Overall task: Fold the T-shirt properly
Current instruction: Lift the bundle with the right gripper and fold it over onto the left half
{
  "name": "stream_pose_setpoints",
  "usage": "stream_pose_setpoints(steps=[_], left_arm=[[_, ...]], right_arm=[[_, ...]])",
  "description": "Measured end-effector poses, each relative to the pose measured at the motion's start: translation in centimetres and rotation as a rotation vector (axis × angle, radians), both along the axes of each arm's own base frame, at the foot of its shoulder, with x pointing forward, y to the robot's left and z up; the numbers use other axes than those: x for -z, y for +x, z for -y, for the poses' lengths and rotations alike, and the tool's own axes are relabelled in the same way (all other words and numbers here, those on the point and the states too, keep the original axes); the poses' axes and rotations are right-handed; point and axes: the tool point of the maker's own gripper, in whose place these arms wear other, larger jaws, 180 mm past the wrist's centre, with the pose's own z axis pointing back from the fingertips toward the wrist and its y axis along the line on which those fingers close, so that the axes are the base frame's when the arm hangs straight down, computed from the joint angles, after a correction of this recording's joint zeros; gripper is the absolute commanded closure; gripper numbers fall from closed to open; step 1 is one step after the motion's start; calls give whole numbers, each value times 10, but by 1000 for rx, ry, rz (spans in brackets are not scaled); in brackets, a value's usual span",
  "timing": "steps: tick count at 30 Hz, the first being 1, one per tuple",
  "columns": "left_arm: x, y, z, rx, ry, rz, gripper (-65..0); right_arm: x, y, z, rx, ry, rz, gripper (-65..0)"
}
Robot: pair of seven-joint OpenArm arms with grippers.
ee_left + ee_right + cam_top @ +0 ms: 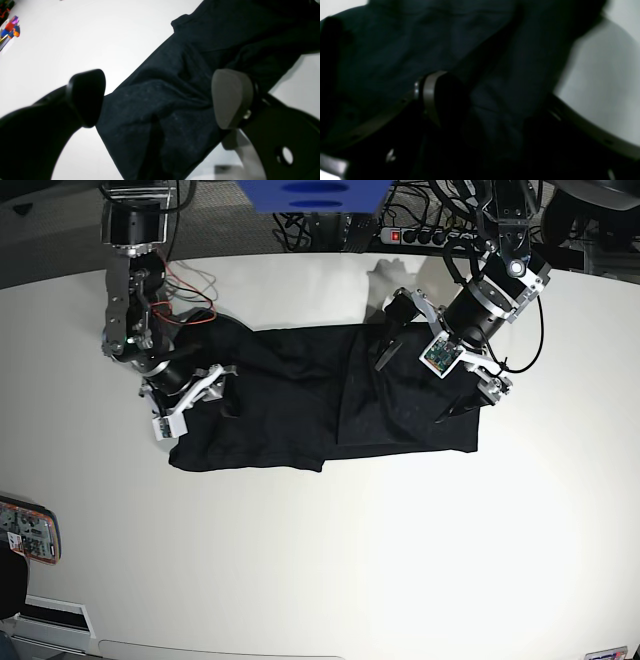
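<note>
The black T-shirt lies spread and wrinkled across the white table. In the base view my left gripper hovers over the shirt's right part with its jaws wide open. The left wrist view shows its two fingers apart, with the shirt lying below between them and nothing held. My right gripper is at the shirt's left edge. In the right wrist view the gripper is over dark cloth with its fingers still apart, not yet closed on it.
A power strip and cables lie at the table's back edge, under a blue object. Red wires run by the right arm. A small device lies at the left edge. Colourful items sit far off.
</note>
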Motion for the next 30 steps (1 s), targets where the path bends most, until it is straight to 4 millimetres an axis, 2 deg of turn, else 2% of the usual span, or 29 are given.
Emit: stream_pose_setpoints(steps=[2, 4, 6, 8, 11, 12, 16, 20, 23, 26, 28, 30], left_arm=[[1, -2, 0, 1, 0, -6, -650], [3, -3, 0, 0, 2, -11, -650], [2, -3, 0, 0, 1, -10, -650], [2, -3, 0, 0, 1, -10, -650], [2, -3, 0, 0, 1, -10, -650], [2, -3, 0, 0, 1, -9, -650], [2, -2, 0, 0, 1, -7, -650], [2, -2, 1, 2, 0, -7, -650], [2, -2, 1, 2, 0, -8, -650], [2, -2, 0, -1, 1, -7, -650], [2, -2, 1, 3, -1, -7, -650], [2, -3, 2, 5, -1, -8, -650]], right_arm=[[0, 0, -10, -16, 15, 1, -386], [-1, 0, -10, -17, 17, 1, -384], [-1, -1, -11, -20, 19, 0, -353], [0, -2, -11, -21, 17, -6, -247], [4, -5, -10, -22, 16, -26, -35], [4, -5, -11, -20, 20, -29, 0], [3, -1, -8, -27, 20, -37, 0], [-5, 22, 0, -28, -16, -34, 0], [-9, 31, 22, -6, -67, -33, 0], [-10, 30, 57, 21, -136, -40, 0], [-9, 31, 70, 12, -173, -78, 0], [-16, 46, 79, 4, -232, -82, 0]])
